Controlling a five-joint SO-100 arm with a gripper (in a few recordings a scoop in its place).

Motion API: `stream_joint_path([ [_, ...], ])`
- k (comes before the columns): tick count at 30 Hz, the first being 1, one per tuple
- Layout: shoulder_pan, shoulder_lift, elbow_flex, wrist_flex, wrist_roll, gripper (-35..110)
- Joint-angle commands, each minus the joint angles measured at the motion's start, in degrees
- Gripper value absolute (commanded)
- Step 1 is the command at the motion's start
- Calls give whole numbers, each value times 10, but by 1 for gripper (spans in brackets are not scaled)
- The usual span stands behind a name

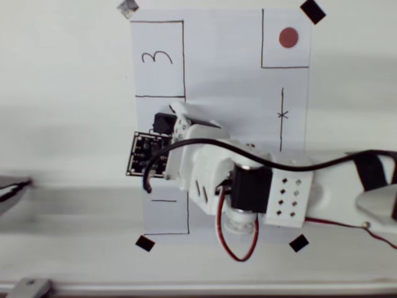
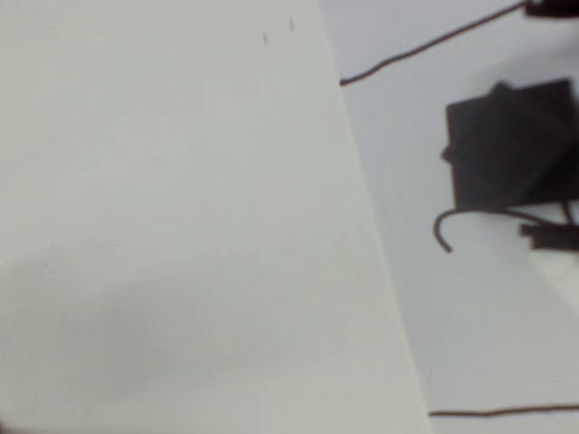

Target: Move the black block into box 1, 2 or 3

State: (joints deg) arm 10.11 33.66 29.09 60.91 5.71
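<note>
Wrist view shows the small matte black cube [image 2: 511, 145] whole, over a handwritten stroke; overhead, the white gripper [image 1: 169, 121] hides most of it; the jaws are part open.

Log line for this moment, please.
arm: over middle box | hand: part open | black block: on paper, beside handwritten stroke | box 3: no block

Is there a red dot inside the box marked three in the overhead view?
No. The box marked 3 holds only its numeral; the red dot sits in a separate outlined square at the paper's upper right.
</note>
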Motion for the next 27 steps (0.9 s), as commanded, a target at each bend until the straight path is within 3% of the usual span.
stream_joint_path([
  [1, 0, 66, 9, -2, 11, 22],
  [17, -38, 473, 439, -2, 8, 21],
  [27, -66, 780, 771, -4, -28, 2],
])
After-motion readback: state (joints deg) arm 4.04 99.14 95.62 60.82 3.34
